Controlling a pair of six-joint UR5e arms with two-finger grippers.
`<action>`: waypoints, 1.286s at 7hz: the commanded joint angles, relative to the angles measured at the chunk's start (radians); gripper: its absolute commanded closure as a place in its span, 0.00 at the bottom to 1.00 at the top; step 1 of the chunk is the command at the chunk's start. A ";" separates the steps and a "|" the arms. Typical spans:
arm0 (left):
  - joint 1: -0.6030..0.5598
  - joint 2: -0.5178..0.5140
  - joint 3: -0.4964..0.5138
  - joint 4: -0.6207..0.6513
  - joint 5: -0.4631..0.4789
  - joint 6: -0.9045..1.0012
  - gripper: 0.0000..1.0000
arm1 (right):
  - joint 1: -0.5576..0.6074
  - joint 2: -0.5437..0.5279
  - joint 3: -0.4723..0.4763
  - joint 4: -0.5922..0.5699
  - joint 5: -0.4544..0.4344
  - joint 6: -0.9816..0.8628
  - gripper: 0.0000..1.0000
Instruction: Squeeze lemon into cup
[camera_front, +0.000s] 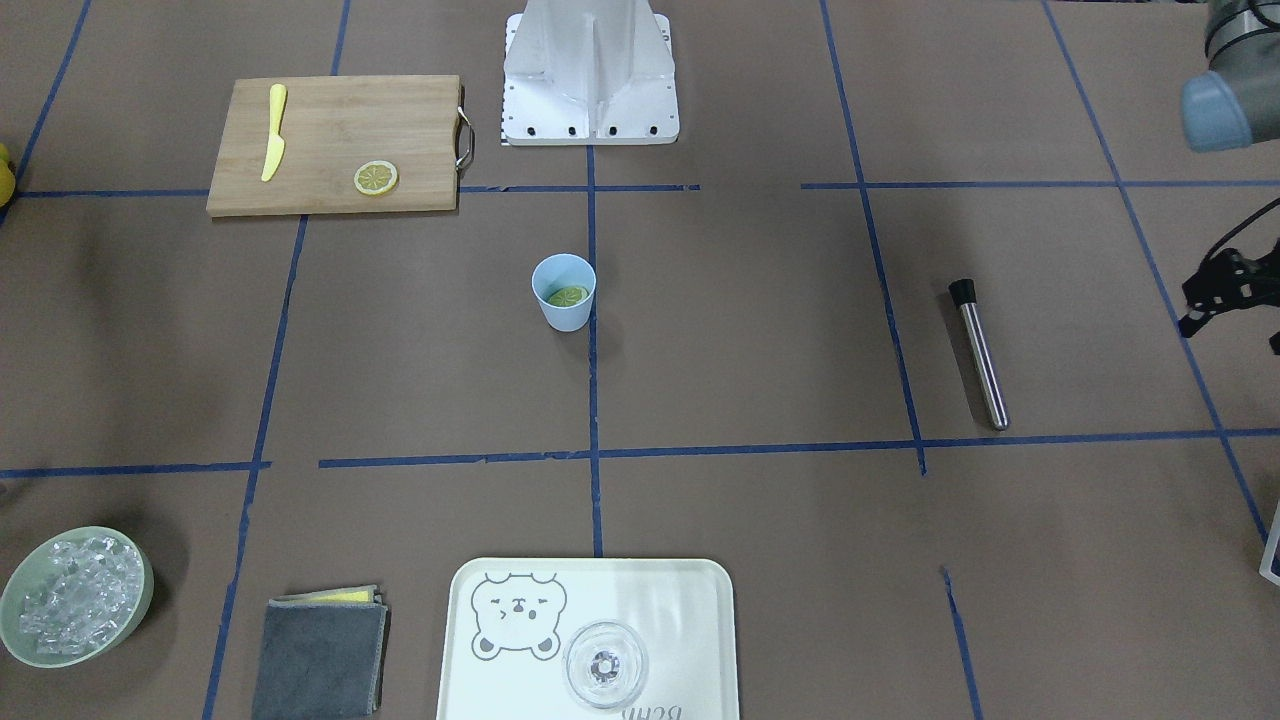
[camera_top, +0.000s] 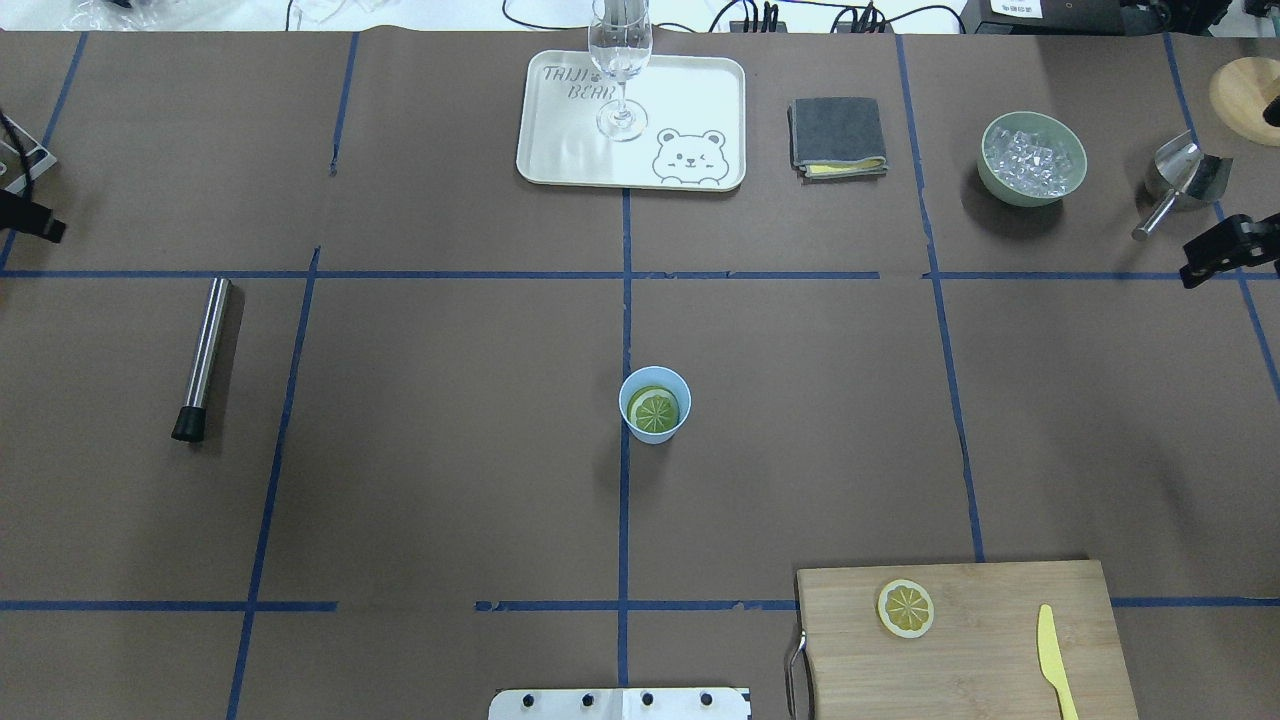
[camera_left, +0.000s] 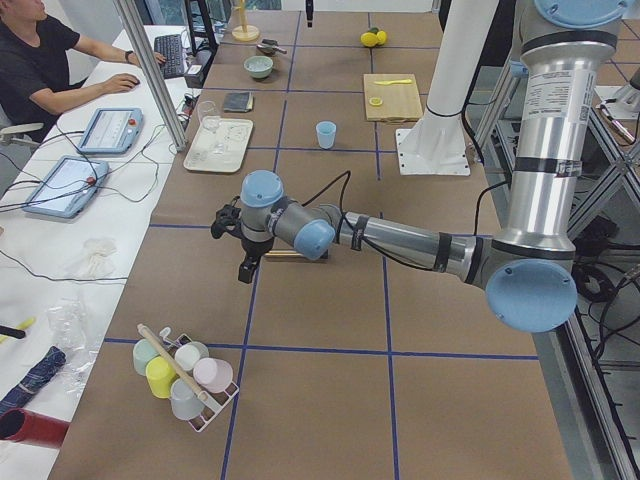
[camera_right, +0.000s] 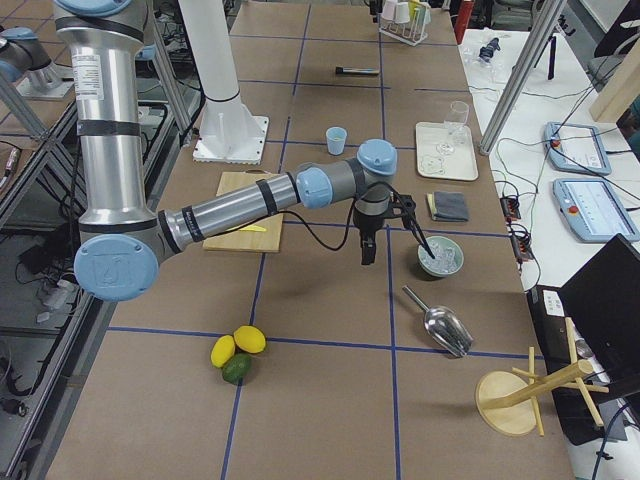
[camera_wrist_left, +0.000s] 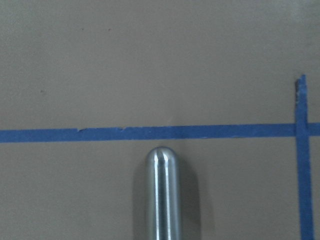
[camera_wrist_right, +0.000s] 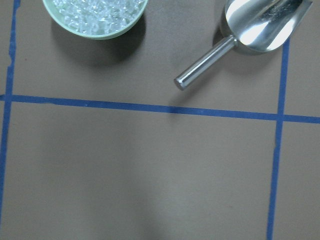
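Note:
The light-blue cup (camera_top: 654, 405) stands upright at the table's middle, also in the front view (camera_front: 564, 292). A lemon slice (camera_top: 655, 410) lies inside it, leaning on the wall. A second lemon slice (camera_top: 906, 608) lies flat on the wooden cutting board (camera_top: 990, 660). My left gripper (camera_top: 25, 215) hovers at the far left edge, well away from the cup; its jaws look spread and empty in the front view (camera_front: 1230, 300). My right gripper (camera_top: 1235, 250) hovers at the far right edge near the ice bowl, spread and empty.
A steel muddler (camera_top: 201, 358) lies left, under my left wrist (camera_wrist_left: 162, 195). A yellow knife (camera_top: 1055, 660) lies on the board. At the back stand a bear tray (camera_top: 570, 150) with a wine glass (camera_top: 621, 70), a folded cloth (camera_top: 838, 137), an ice bowl (camera_top: 1033, 158) and a scoop (camera_top: 1180, 180).

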 joint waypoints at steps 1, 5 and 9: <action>-0.198 0.021 0.100 0.082 -0.023 0.304 0.00 | 0.172 -0.002 -0.164 -0.001 0.052 -0.265 0.00; -0.233 -0.030 0.056 0.500 -0.094 0.341 0.00 | 0.194 -0.013 -0.210 0.001 0.055 -0.295 0.00; -0.215 0.013 0.007 0.504 -0.094 0.340 0.00 | 0.194 -0.013 -0.202 0.001 0.055 -0.295 0.00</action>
